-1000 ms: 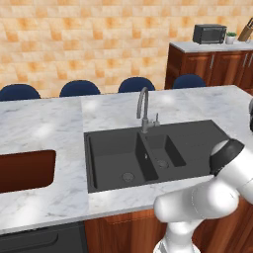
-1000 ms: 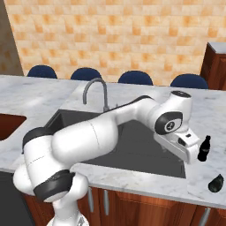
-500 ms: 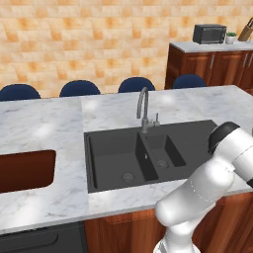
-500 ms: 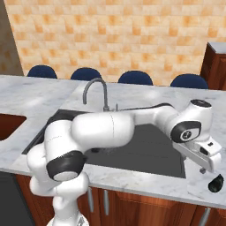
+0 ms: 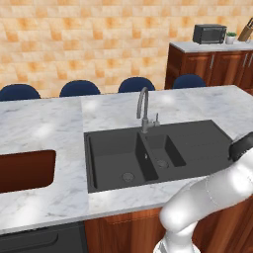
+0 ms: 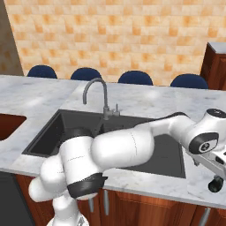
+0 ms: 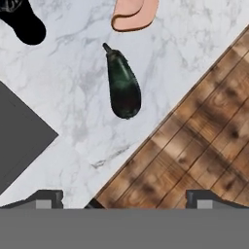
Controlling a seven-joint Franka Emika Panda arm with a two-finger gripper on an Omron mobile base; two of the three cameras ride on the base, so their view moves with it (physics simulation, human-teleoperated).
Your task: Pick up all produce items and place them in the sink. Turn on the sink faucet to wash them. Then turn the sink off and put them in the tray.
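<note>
A small dark green vegetable [image 7: 122, 85] with a thin stem lies on the marble counter close to its front edge, just above the middle of the hand view. My gripper [image 7: 125, 199] is open above it, fingers wide apart with nothing between them. From the right base camera, the gripper [image 6: 218, 165] hangs over the counter's right end, just above the vegetable [image 6: 215, 184]. The black sink [image 5: 197, 129] [image 6: 53, 132] is left of it, and its corner [image 7: 19, 141] shows in the hand view. The grey gooseneck faucet [image 5: 143, 101] [image 6: 95, 84] stands behind the basins. The red-brown tray [image 5: 24, 170] [image 6: 6, 123] is at the far left.
A black bottle-like object [image 7: 24, 22] and a peach-coloured object [image 7: 133, 13] lie on the counter beyond the vegetable. The counter's front edge runs diagonally, with wooden floor [image 7: 204, 141] below it. Blue chairs [image 5: 136, 85] line the far side of the island.
The arm has swung further right and lower over the counter's right end. In the right base view the hand now covers the black bottle. The vegetable has not moved.
</note>
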